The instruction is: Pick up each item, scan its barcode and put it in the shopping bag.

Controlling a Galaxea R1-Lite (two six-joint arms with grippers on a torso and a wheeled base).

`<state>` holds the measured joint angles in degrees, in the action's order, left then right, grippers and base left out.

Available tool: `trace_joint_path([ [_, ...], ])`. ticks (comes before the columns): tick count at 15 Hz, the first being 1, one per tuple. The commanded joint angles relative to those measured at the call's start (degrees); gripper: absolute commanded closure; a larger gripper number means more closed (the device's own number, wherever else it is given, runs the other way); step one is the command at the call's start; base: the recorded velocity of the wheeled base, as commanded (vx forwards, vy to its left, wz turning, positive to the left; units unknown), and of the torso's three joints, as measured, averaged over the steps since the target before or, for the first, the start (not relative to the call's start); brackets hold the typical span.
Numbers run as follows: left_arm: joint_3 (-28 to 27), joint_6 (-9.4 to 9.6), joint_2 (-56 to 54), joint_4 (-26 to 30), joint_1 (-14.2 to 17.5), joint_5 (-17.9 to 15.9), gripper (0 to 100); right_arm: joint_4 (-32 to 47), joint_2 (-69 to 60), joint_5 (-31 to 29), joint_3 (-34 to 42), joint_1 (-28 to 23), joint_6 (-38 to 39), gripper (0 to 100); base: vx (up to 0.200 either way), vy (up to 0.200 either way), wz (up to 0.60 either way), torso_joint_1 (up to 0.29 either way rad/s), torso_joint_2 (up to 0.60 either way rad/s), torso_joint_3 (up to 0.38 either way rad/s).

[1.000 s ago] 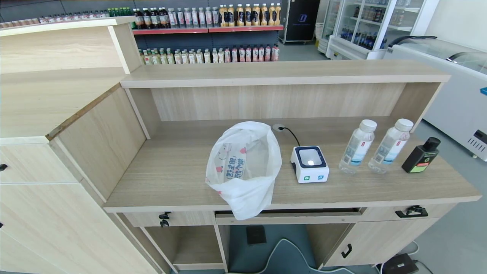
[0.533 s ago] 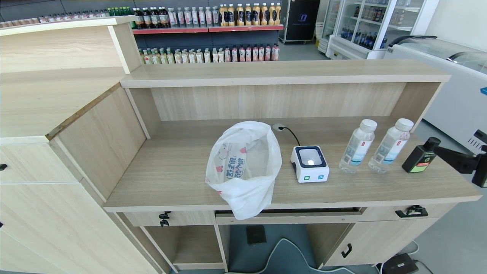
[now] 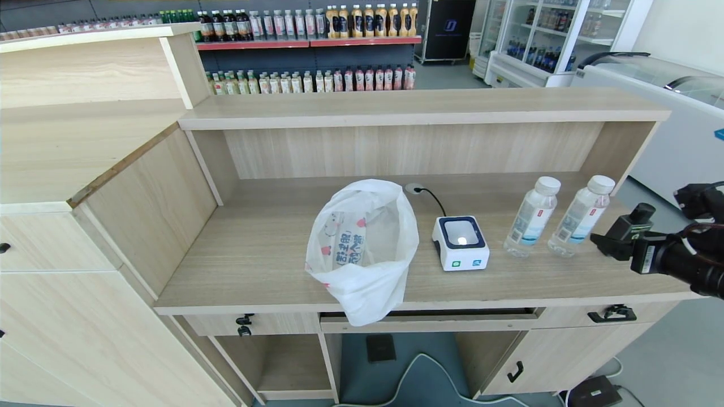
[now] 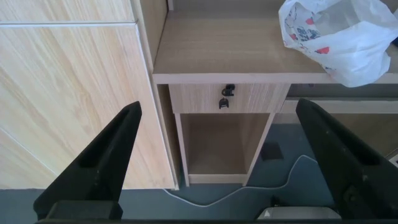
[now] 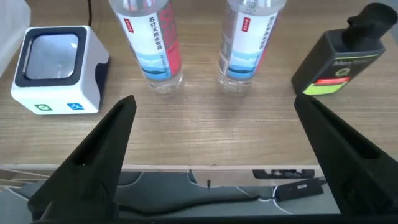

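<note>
The right gripper [image 5: 214,102] hangs over the counter's [image 3: 266,260] right end, fingers spread wide and empty. In the head view it hides most of the black bottle [image 5: 339,59]; contact seems unlikely. The left water bottle [image 3: 531,219] and right water bottle [image 3: 581,223] stand beside the scanner [image 3: 460,243]. The shopping bag [image 3: 362,249] sags over the edge. The left gripper [image 4: 219,104], likewise spread, hangs low.

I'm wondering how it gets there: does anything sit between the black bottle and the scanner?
Yes. On the wooden counter, a clear white-capped water bottle and its twin stand between the black green-labelled bottle and the white box-shaped scanner. The white plastic shopping bag sits just beyond.
</note>
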<state>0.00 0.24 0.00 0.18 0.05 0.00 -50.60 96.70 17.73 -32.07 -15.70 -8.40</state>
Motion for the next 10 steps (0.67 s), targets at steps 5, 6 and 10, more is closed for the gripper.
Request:
trace_joint_path([
  [5, 0.0, 0.02, 0.0, -0.01, 0.04, 0.0, 0, -8.2, 13.61, -1.55, -6.95, 8.32, -1.8, 0, 0.0, 0.0, 0.0, 0.0, 0.0, 0.0],
  [6, 0.0, 0.02, 0.0, -0.01, 0.04, 0.0, 0, -8.37, 14.57, -2.17, -7.74, 8.58, -2.94, 0, 0.0, 0.0, 0.0, 0.0, 0.0, 0.0],
  [10, 0.0, 0.02, 0.0, -0.01, 0.04, 0.0, 0, -8.72, 17.03, -2.43, -10.64, 8.67, -6.89, 0, 0.0, 0.0, 0.0, 0.0, 0.0, 0.0],
])
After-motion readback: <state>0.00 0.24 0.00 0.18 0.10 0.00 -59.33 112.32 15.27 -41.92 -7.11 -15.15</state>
